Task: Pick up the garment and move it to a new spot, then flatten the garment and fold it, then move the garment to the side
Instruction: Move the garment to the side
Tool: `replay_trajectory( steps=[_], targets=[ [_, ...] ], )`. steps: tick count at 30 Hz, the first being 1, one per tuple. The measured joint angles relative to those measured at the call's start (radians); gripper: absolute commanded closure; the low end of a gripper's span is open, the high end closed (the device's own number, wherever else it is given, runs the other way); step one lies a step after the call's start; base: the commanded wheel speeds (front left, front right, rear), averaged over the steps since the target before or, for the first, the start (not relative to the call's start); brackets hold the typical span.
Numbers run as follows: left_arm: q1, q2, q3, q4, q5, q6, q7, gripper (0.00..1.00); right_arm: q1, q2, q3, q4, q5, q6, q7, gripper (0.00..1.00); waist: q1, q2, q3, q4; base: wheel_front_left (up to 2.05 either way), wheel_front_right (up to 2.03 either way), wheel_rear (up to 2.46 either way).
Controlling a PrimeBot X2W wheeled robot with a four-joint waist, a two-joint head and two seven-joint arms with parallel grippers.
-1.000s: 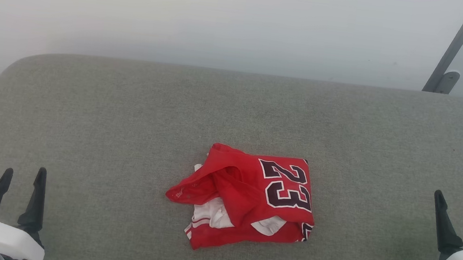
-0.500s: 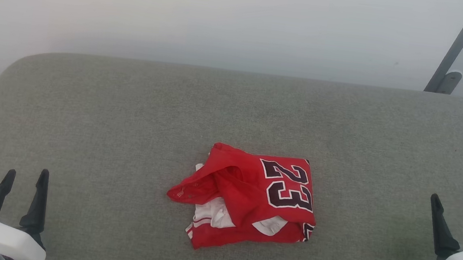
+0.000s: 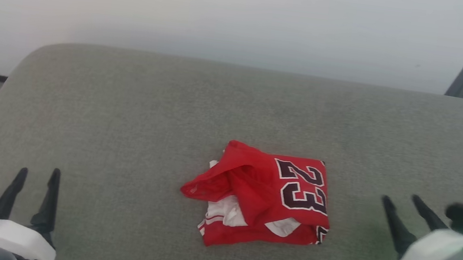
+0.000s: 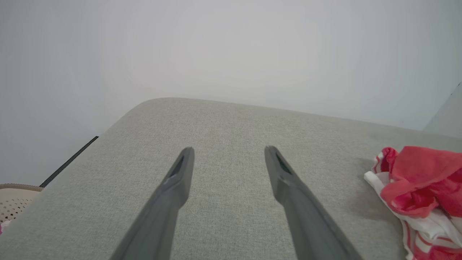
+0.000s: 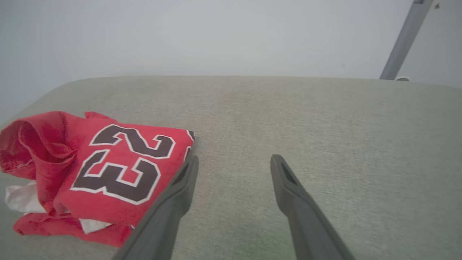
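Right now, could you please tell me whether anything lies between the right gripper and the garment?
Nothing visible does: a stretch of the grey padded surface is all that separates the open right gripper from the garment.

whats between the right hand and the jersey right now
Nothing: only bare grey surface lies between the right hand and the jersey, as the head view shows. The hand is open and not touching it.
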Motion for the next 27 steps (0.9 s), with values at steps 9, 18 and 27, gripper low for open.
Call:
replay_trajectory(
  steps=[9, 18, 27],
  targets=[
    [-0.031, -0.016, -0.043, 0.000, -0.003, 0.000, 0.000, 0.00, -0.120, -0.007, 0.128, -0.033, 0.122, 0.000, 0.260, 0.00, 0.0000, 0.0000, 0.052, 0.061, 0.00, 0.00, 0.00],
    [-0.071, -0.031, -0.080, 0.012, -0.022, 0.000, 0.000, 0.00, -0.204, -0.020, 0.141, 0.026, 0.113, 0.000, 0.525, 0.00, 0.0000, 0.0000, 0.113, 0.117, 0.00, 0.00, 0.00],
    [-0.114, -0.045, -0.110, 0.026, -0.034, 0.000, 0.000, 0.00, -0.273, 0.012, 0.105, 0.078, 0.093, 0.000, 0.746, 0.00, 0.0000, 0.0000, 0.173, 0.166, 0.00, 0.00, 0.00]
  ],
)
